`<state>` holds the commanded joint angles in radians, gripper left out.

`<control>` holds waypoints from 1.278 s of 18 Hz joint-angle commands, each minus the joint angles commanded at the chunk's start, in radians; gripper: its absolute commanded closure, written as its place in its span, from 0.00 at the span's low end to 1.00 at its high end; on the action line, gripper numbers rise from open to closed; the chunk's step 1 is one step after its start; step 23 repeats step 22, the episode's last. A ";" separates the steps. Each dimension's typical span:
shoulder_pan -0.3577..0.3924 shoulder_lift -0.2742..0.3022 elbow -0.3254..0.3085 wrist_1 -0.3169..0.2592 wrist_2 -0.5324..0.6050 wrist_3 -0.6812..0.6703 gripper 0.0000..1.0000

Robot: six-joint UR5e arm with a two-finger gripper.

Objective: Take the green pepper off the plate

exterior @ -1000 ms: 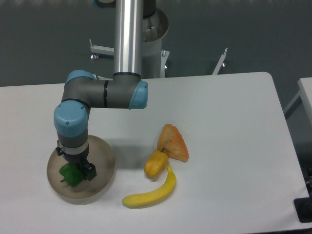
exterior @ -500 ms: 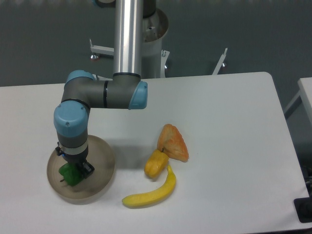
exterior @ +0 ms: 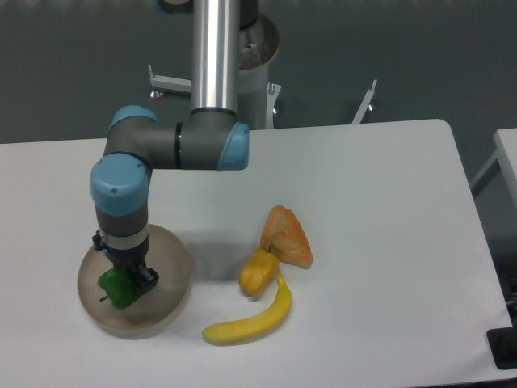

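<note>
On the left half of the plate (exterior: 166, 303) sits the green pepper (exterior: 115, 289), glossy and lumpy, with the tool (exterior: 129, 279) come down directly over it. The tool's dark fingers flank the pepper's right side, and it looks pinched between them, though the wrist hides the contact and I cannot tell whether the pepper rests on the plate or hangs just above it. The arm's blue-capped wrist stands nearly upright above the plate, covering its far rim.

Off to the right on the white tabletop (exterior: 380, 210), well apart from the plate, lie a yellow-orange pepper (exterior: 258, 272), a peach-coloured wedge of fruit (exterior: 287, 237) touching it, and a banana (exterior: 250, 318) curving below them.

The likely trouble is slip. The pepper is smooth and uneven, and the grip seems to bite toward one side, not across the middle; a lift could roll it out of the fingers and drop it on the plate or over the rim. If the fingertips sit low enough to touch the plate, the plate may drag or tip with them.
</note>
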<state>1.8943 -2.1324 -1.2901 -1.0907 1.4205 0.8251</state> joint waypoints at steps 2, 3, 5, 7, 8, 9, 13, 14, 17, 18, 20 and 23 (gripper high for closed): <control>0.054 0.028 0.003 -0.002 -0.003 0.038 0.53; 0.075 0.038 0.003 -0.011 0.000 0.064 0.53; 0.118 0.055 0.008 -0.017 0.008 0.132 0.53; 0.169 0.065 0.014 -0.040 0.008 0.216 0.53; 0.198 0.071 0.020 -0.061 0.008 0.247 0.53; 0.225 0.075 0.020 -0.077 0.008 0.281 0.53; 0.307 0.100 0.015 -0.103 0.009 0.391 0.52; 0.321 0.100 0.014 -0.104 0.009 0.402 0.52; 0.332 0.100 0.018 -0.103 0.009 0.408 0.52; 0.333 0.098 0.021 -0.104 0.009 0.408 0.52; 0.333 0.094 0.028 -0.106 0.009 0.408 0.52; 0.333 0.092 0.028 -0.104 0.011 0.408 0.52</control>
